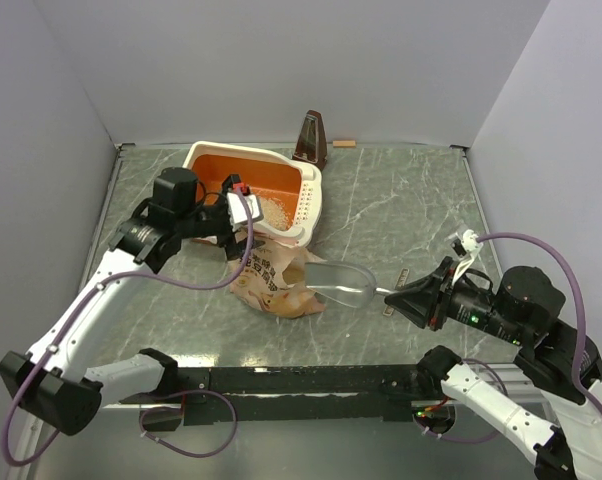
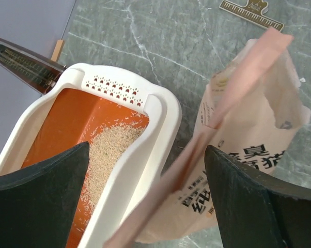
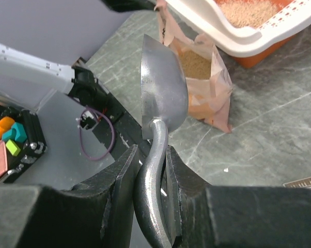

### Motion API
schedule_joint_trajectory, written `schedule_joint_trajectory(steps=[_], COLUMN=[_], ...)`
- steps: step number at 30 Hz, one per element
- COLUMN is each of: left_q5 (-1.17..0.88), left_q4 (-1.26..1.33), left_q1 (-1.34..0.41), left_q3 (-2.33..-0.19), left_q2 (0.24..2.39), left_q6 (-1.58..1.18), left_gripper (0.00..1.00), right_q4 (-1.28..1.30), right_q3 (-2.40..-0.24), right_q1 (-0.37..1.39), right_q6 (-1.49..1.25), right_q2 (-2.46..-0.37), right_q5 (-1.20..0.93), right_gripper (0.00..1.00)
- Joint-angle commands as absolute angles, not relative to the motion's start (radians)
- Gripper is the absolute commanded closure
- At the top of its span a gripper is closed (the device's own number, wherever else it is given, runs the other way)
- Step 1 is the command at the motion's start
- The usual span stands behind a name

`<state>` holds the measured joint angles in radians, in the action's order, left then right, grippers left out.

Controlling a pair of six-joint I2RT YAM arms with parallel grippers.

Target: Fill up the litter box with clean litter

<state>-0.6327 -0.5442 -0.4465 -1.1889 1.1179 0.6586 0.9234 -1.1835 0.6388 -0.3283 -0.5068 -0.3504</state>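
Above the table (image 1: 401,200), right gripper (image 3: 153,166) clamps a scoop (image 3: 163,88) facing the bag (image 2: 248,134); left gripper (image 2: 145,155) gapes, likely to pinch its lip.

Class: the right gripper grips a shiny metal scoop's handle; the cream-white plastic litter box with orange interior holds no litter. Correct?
No: the litter box holds a patch of pale granular litter, per the left wrist view. The right gripper holds the scoop by its handle.

Bright, even light, soft shadows; right gripper (image 3: 153,173) up close slightly blurred.
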Motion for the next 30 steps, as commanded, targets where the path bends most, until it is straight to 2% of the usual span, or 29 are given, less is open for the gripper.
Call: schedule_joint_trajectory(steps=[1,10,13,16,17,19,20,24,30], left_q5=[-0.715,-0.848,-0.871,-0.855,-0.845,-0.813,-0.769,-0.608,-0.382], left_q4=[-0.571,-0.667,-0.673,-0.652,-0.655,-0.681,-0.690,-0.637,-0.483], left_q1=[-0.449,-0.451,-0.451,-0.465,-0.472,-0.514,-0.529,-0.595,-0.646], left_q3=[-1.269,-1.249,-1.198,-1.146,-1.140,-1.123,-1.117,-1.062,-0.954], left_q2=[1.166,1.197,1.157,1.120,1.115,1.117,1.120,1.089,0.927], left_q6=[0.733,0.735,0.716,0.672,0.655,0.640,0.624,0.546,0.388], left_gripper=[0.05,0.25,0.37,0.56,0.71,0.87,0.99,0.99,0.99], right_q4=[0.919,0.911,0.904,0.905,0.907,0.905,0.897,0.885,0.913], right_q3=[-1.172,-1.131,-1.131,-1.146,-1.152,-1.167,-1.167,-1.183,-1.256], right_q1=[0.638,0.640,0.638,0.638,0.638,0.638,0.640,0.638,0.638], right_q6=[-0.313,-0.295,-0.287,-0.275,-0.273,-0.279,-0.282,-0.298,-0.290], right_q2=[-0.488,-0.491,-0.502,-0.526,-0.537,-0.563,-0.572,-0.620,-0.673], right_q5=[-0.377,-0.356,-0.356,-0.345,-0.342,-0.333,-0.333,-0.330,-0.262], right_gripper=[1.00,1.00,1.00,1.00,1.00,1.00,1.00,1.00,1.00])
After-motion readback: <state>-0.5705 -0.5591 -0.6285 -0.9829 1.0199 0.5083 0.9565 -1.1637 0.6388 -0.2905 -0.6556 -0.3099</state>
